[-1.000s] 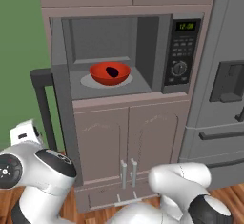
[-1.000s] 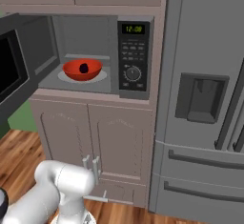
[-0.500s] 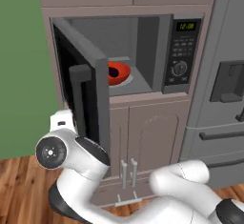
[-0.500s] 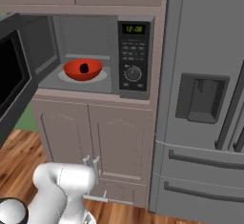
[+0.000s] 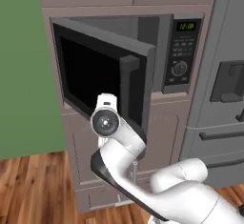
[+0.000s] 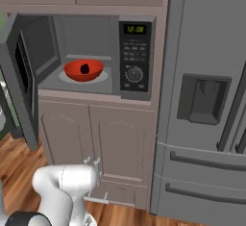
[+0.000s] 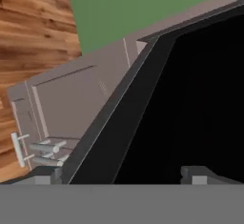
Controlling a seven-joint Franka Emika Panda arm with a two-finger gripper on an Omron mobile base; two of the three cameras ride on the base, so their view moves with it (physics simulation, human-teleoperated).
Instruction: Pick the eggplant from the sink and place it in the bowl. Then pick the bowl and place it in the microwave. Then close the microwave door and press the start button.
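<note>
Microwave door half-swung, looks rigid and hinge-guided, best pushed flat on its black glass; gripper spread wide, empty, against the glass.

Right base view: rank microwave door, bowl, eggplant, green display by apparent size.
1. microwave door, though it is seen nearly edge-on and nearer the camera
2. bowl
3. green display
4. eggplant; close to the display, ranking unsure
</note>
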